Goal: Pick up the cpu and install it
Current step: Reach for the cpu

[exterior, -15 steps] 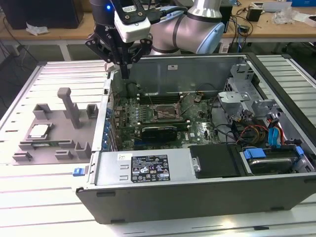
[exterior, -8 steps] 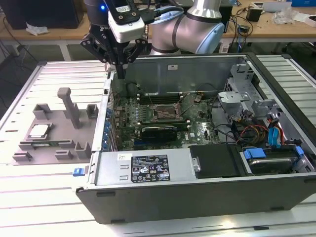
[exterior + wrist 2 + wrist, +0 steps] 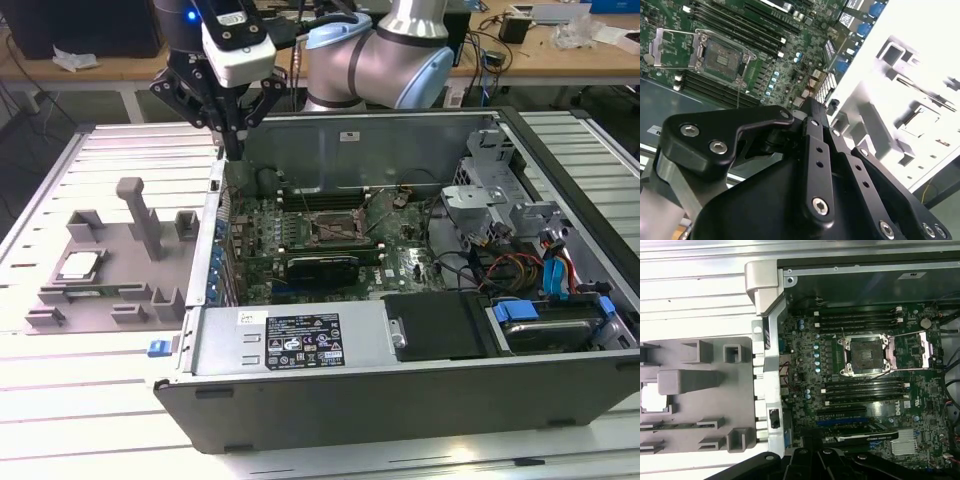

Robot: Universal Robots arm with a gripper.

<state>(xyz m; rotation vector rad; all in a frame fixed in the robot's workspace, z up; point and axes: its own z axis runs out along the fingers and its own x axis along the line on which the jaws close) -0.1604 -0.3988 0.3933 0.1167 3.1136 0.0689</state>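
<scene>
Black gripper [image 3: 231, 145] fingers were pressed together, empty, above a corner of the computer case [image 3: 400, 145]. The cpu [image 3: 80, 265] was seated in its grey holder [image 3: 115, 245], the socket [image 3: 335, 232] shown open for it.

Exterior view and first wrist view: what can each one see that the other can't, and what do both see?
Exterior view extra: the silver robot arm, the labelled power supply box and blue cables. First wrist view extra: a small round battery I can't pick out from outside. Both: the cpu lying in the grey tray, and the open, empty socket on the green board.
</scene>
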